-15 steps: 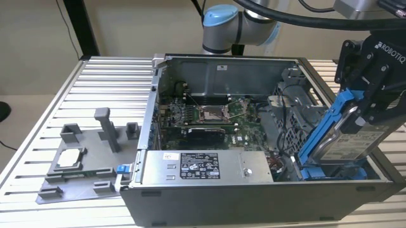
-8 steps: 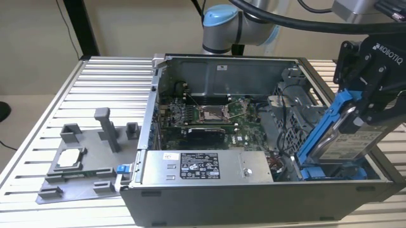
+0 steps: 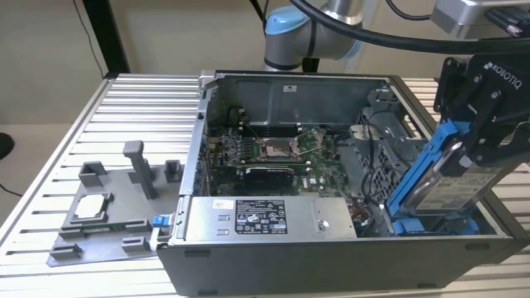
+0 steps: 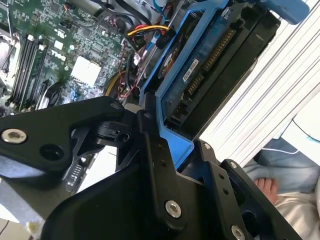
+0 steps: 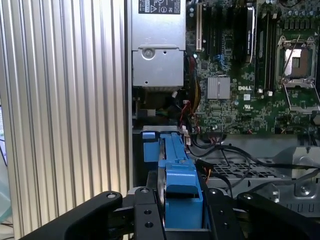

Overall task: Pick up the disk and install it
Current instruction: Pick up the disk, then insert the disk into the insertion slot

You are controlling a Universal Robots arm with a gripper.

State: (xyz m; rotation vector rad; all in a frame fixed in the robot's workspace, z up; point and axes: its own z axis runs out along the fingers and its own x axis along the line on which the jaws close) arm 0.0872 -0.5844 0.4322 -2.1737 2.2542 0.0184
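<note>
Hand (image 3: 483, 151) clamped on tilted disk (image 3: 455, 186), lower end inside open computer case (image 3: 331, 264), motherboard (image 3: 273, 155) within

The disk (image 3: 460, 186): silver hard drive, white label, blue bracket. Steeply tilted on edge, lower end inside the computer case (image 3: 331, 273), at the exterior view's right.

One disk (image 3: 465, 189), one gripper (image 3: 483, 144), one case (image 3: 331, 264) — one grey tray (image 3: 124, 200) (with, seemingly, one chip (image 3: 89, 207)).
</note>
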